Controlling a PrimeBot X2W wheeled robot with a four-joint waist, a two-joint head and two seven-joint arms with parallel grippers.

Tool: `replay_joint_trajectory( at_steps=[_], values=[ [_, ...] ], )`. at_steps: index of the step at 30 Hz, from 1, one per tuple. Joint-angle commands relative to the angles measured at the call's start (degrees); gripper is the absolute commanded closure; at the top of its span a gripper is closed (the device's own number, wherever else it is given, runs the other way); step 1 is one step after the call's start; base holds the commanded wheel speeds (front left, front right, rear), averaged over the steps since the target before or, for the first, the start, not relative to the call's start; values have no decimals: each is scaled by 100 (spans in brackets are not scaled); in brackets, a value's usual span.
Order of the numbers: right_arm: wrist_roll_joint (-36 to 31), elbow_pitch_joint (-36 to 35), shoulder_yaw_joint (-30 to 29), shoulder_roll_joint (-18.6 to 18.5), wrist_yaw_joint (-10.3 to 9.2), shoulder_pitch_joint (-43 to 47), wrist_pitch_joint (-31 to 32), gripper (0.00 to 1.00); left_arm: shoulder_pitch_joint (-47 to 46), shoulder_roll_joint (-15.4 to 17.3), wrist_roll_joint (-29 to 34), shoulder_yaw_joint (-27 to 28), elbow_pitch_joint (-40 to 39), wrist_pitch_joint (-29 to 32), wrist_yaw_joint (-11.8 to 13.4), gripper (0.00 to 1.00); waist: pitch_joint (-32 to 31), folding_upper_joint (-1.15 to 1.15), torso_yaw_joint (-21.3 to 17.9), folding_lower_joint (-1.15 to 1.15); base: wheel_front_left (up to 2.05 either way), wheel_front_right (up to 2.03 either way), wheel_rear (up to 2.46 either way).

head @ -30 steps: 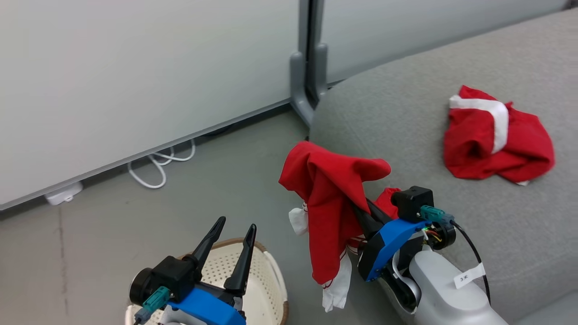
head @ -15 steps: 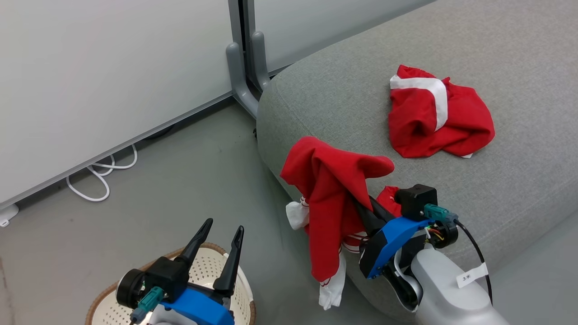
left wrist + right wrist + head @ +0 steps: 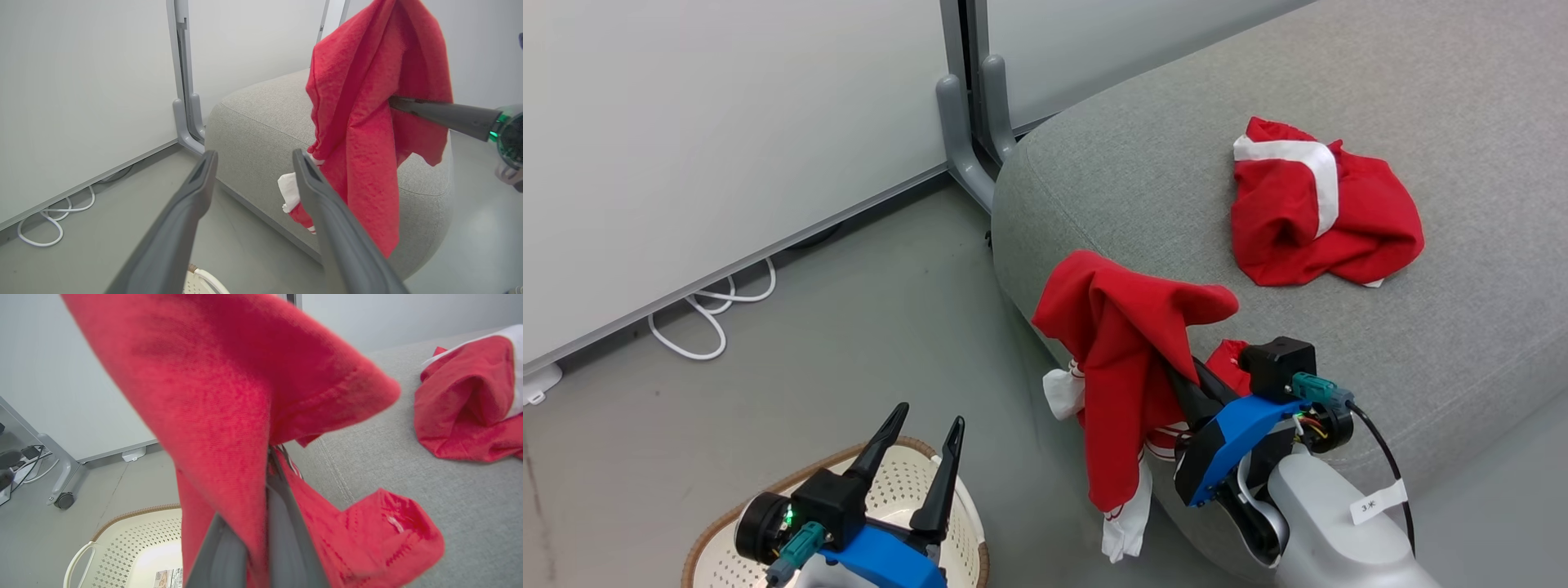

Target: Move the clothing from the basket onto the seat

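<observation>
A red garment of the clothing [image 3: 1123,351] hangs from my right gripper [image 3: 1188,384], which is shut on it beside the rounded corner of the grey seat [image 3: 1176,163]; its white trim dangles below. A second red and white garment [image 3: 1319,216] lies crumpled on the seat. The cream basket [image 3: 894,490] stands on the floor at the lower left, under my open left gripper [image 3: 929,414], which holds nothing. In the left wrist view that gripper [image 3: 254,153] points at the seat [image 3: 261,110] and the hanging garment [image 3: 367,122]. The right wrist view shows the cloth [image 3: 229,396] draped over the gripper [image 3: 269,477].
A grey partition foot [image 3: 968,139] stands against the seat's far corner. A white cable [image 3: 707,318] loops on the floor by the wall. In the right wrist view the basket [image 3: 135,539] shows a paper label [image 3: 167,576], and a castor [image 3: 64,500] stands at the left.
The head camera has swung, so the seat and wall sit further left in the picture than a second ago. Both arms hold their poses, and the red garment still hangs from the right gripper.
</observation>
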Motion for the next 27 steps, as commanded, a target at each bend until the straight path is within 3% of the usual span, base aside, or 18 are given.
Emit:
replay_joint_trajectory(
  at_steps=[1, 7, 13, 18, 27],
  values=[
    [-48, -39, -25, -3, 1, 39, -31, 100, -12, 10, -5, -4, -4, -15, -3, 0, 11, 0, 23, 0, 0, 0, 0],
    [49, -178, -345, -4, 1, -109, -32, 100, -58, 19, -27, -8, -42, -15, -3, 0, 88, 0, 107, 0, 0, 0, 0],
    [-274, -326, -1244, -55, 1, -628, -31, 100, -84, 57, 6, 24, -123, -15, -3, 0, 223, 0, 136, 0, 0, 0, 0],
    [-446, -556, -1780, -384, 1, -1238, 294, 100, -189, 84, 57, 13, -179, -15, -3, 0, 403, 0, 204, 0, 0, 0, 0],
    [-489, -1211, -2881, -1319, 2, -2198, 1177, 100, -454, 158, 120, -17, -401, -15, -3, 0, 886, 0, 457, 0, 0, 0, 0]
  ],
)
